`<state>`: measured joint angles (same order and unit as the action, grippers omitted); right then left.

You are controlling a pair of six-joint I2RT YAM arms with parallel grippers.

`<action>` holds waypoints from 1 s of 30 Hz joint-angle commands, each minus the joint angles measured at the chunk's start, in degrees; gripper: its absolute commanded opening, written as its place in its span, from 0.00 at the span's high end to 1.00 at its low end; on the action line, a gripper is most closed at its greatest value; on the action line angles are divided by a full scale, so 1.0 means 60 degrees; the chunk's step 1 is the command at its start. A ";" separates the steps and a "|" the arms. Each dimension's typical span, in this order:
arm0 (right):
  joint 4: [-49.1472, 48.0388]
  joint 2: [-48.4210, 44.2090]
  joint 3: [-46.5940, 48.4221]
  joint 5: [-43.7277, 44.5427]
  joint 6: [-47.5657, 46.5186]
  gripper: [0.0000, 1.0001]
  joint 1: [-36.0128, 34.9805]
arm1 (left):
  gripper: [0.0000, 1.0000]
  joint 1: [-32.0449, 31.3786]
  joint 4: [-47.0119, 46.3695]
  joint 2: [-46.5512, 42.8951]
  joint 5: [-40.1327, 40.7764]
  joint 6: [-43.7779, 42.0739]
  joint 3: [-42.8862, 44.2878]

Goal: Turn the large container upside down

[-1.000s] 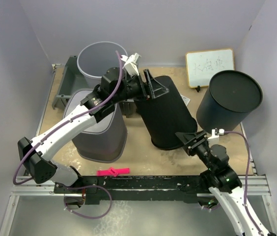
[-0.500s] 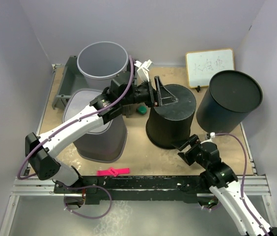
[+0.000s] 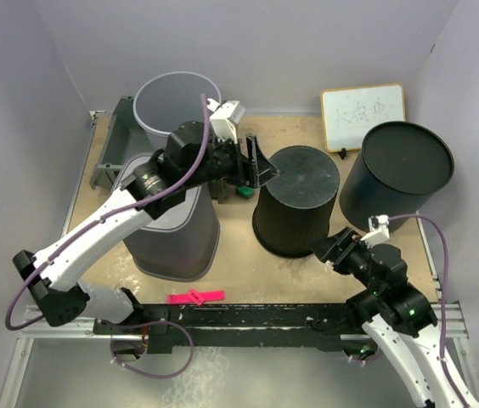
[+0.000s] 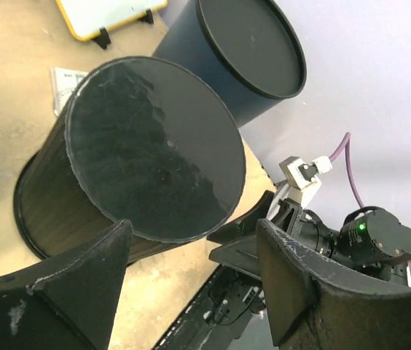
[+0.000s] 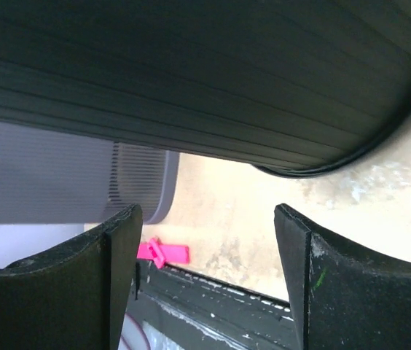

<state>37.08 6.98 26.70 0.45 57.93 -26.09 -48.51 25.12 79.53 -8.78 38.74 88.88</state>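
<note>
The large black ribbed container (image 3: 297, 200) stands mouth down on the table, its flat base facing up. My left gripper (image 3: 261, 170) is open and empty, just off the upper left edge of that base. In the left wrist view the base (image 4: 147, 146) fills the middle, beyond my open gripper (image 4: 191, 284). My right gripper (image 3: 329, 249) is open and empty, close to the container's lower right rim. The right wrist view shows the ribbed wall (image 5: 205, 73) above my open gripper (image 5: 205, 277), with table between the two.
A second dark container (image 3: 397, 174) stands at the right, a whiteboard (image 3: 363, 115) behind it. A grey bin (image 3: 176, 106) stands at the back, another grey bin (image 3: 171, 225) at the left, a grey tray (image 3: 112, 140) beside them. A pink clip (image 3: 195, 296) lies near the front rail. A small green object (image 3: 244, 191) lies by the container.
The black container went from lying tilted on its side to standing mouth down. My left gripper let go of it and drew back left. My right gripper stayed by its lower rim.
</note>
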 commanded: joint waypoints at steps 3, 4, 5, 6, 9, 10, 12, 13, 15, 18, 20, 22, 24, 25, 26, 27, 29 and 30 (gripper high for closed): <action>-0.3909 0.1557 -0.0642 -0.2471 -0.0710 0.31 -0.0018 | 0.34 -0.0026 0.0323 -0.0983 0.0986 -0.0945 -0.0273; -0.4338 0.1831 -0.0731 -0.2544 -0.0614 0.32 -0.0019 | 0.34 -0.0028 0.0350 -0.1053 0.1061 -0.0949 -0.0354; -0.4739 0.2041 -0.0784 -0.2441 -0.0564 0.32 -0.0031 | 0.34 -0.0022 0.0338 -0.1131 0.1112 -0.0953 -0.0441; -0.5083 0.2229 -0.0816 -0.2127 -0.0523 0.31 -0.0021 | 0.34 -0.0029 0.0332 -0.1190 0.1159 -0.0940 -0.0531; -0.6276 0.2520 -0.0979 -0.0462 -0.0292 0.31 -0.0028 | 0.34 -0.0030 0.0310 -0.1243 0.1233 -0.0828 -0.0788; -0.6872 0.2666 -0.1053 0.0104 -0.0197 0.31 -0.0024 | 0.34 -0.0028 0.0321 -0.1246 0.1273 -0.0789 -0.0867; -0.7688 0.3187 -0.1120 0.1313 -0.0111 0.30 -0.0032 | 0.34 -0.0030 0.0351 -0.1229 0.1329 -0.0718 -0.0962; -0.7853 0.3536 -0.1086 0.1569 0.0028 0.29 -0.0032 | 0.34 -0.0030 0.0364 -0.1210 0.1327 -0.0708 -0.1001; -0.8333 0.4425 -0.0869 0.1978 0.0026 0.28 -0.0013 | 0.34 -0.0030 0.0421 -0.1210 0.1333 -0.0686 -0.1039; -0.8826 0.5804 -0.0172 0.2129 -0.0526 0.26 -0.0010 | 0.34 -0.0030 0.0488 -0.1269 0.1360 -0.0637 -0.1132; -0.8851 0.6439 0.0200 0.2312 -0.0678 0.25 -0.0006 | 0.34 -0.0030 0.0394 -0.1339 0.1348 -0.0548 -0.1281; -0.9102 0.6774 0.0332 0.2467 -0.0640 0.24 -0.0017 | 0.34 -0.0030 0.0281 -0.1420 0.1333 -0.0430 -0.1457; -0.9577 0.6944 0.0377 0.2475 -0.0795 0.24 -0.0017 | 0.34 -0.0030 0.0216 -0.1461 0.1328 -0.0372 -0.1547; -0.9609 0.6963 0.0495 0.2436 -0.0876 0.24 -0.0017 | 0.34 -0.0030 0.0221 -0.1470 0.1318 -0.0357 -0.1572; -0.9566 0.6944 0.0634 0.2367 -0.1012 0.24 -0.0018 | 0.34 -0.0030 0.0222 -0.1463 0.1305 -0.0350 -0.1577; -0.9495 0.6894 0.0760 0.2276 -0.1130 0.24 -0.0018 | 0.34 -0.0026 0.0229 -0.1468 0.1302 -0.0349 -0.1574; -0.9319 0.6671 0.0958 0.2107 -0.1373 0.24 -0.0018 | 0.34 -0.0030 0.0231 -0.1447 0.1322 -0.0370 -0.1554; -0.9251 0.6528 0.1007 0.2046 -0.1495 0.23 -0.0018 | 0.34 -0.0030 0.0228 -0.1437 0.1350 -0.0377 -0.1554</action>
<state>-14.28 48.84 28.21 11.90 53.15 -26.24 -48.51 29.23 72.60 -1.23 35.97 79.37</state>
